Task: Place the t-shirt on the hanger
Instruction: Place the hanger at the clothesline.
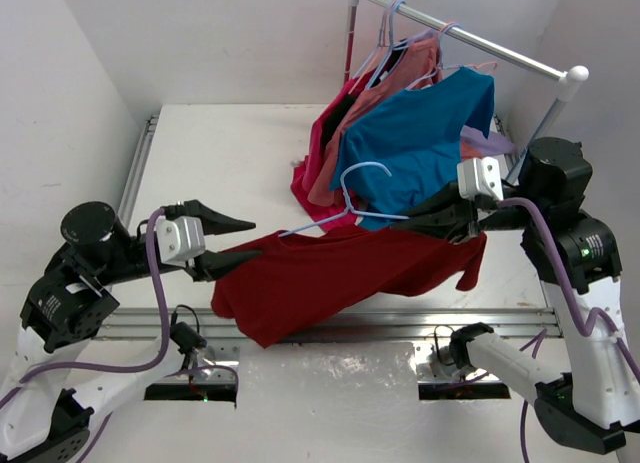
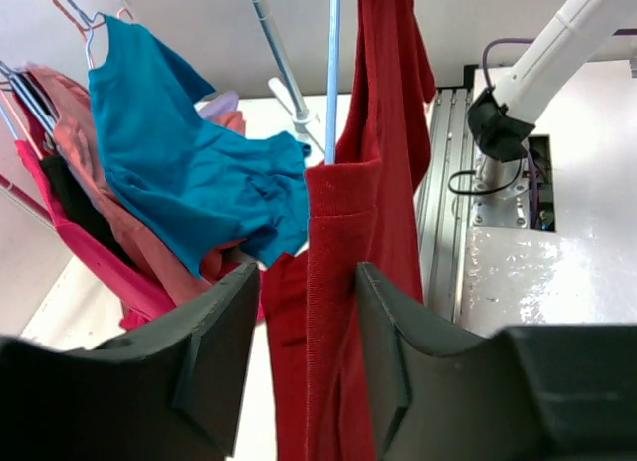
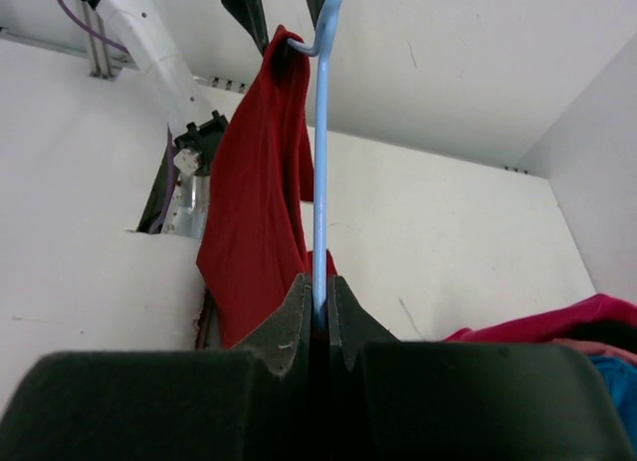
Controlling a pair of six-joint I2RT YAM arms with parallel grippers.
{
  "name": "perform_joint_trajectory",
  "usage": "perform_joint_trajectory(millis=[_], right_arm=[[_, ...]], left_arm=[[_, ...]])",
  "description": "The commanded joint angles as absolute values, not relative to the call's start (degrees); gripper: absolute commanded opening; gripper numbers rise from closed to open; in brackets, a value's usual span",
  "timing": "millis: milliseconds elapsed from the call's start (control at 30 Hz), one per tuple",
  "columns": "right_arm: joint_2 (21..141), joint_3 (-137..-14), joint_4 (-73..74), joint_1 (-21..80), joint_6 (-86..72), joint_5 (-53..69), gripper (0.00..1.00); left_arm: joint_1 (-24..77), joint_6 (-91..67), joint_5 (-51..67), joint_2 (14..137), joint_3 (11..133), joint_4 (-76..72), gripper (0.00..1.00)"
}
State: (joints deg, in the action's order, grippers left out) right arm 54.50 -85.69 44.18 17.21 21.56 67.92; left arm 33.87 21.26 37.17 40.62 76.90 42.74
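Observation:
The dark red t-shirt [image 1: 340, 268] hangs stretched in the air between my two grippers. The pale blue hanger [image 1: 352, 193] lies along its top edge, with one end tucked into the cloth and the hook up. My right gripper [image 1: 445, 221] is shut on the hanger's thin bar [image 3: 320, 132], with the t-shirt [image 3: 254, 182] draped beside it. My left gripper [image 1: 222, 243] is open at the shirt's left end. In the left wrist view a fold of the t-shirt [image 2: 343, 242] hangs between the spread fingers [image 2: 398, 332], touching the right one. The hanger bar [image 2: 333, 73] enters the cloth above.
A white clothes rack [image 1: 470, 38] stands at the back right with a teal shirt [image 1: 420, 148], a salmon shirt [image 1: 385, 93], a magenta shirt [image 1: 322, 163] and spare hangers. A metal rail [image 1: 400, 323] runs along the table's near edge.

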Motion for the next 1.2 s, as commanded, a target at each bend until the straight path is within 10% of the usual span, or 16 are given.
perform_joint_trajectory(millis=[0, 133, 233, 467, 567, 633, 900, 1167], right_arm=[[53.79, -87.01, 36.92, 16.96, 19.43, 71.72, 0.0], [54.05, -88.68, 36.83, 16.96, 18.9, 72.6, 0.0], [54.23, -89.03, 36.83, 16.96, 18.46, 72.69, 0.0], [53.62, -84.21, 35.33, 17.05, 18.46, 66.63, 0.0], [52.91, -81.74, 32.7, 17.05, 15.66, 60.83, 0.37], [52.3, -81.12, 29.9, 16.96, 12.67, 56.71, 0.97], [49.04, -95.68, 35.02, 16.96, -13.09, -3.55, 0.99], [51.94, -117.85, 46.67, 18.62, -8.18, -15.73, 0.99]], left_arm=[[33.93, 20.31, 38.15, 41.48, 76.3, 41.14, 0.41], [33.93, 19.69, 37.18, 43.33, 74.27, 40.43, 0.4], [33.93, 19.42, 36.57, 45.0, 74.53, 39.82, 0.01], [33.93, 15.39, 28.92, 43.25, 74.97, 31.3, 0.0], [33.93, 12.23, 24.89, 42.81, 74.18, 25.68, 0.0], [33.93, 9.33, 22.5, 42.8, 73.39, 21.54, 0.0], [33.93, -3.94, 28.74, 48.24, 77.95, 11.7, 0.0], [36.89, -14.32, 25.77, 63.0, 90.87, 10.37, 0.0]])
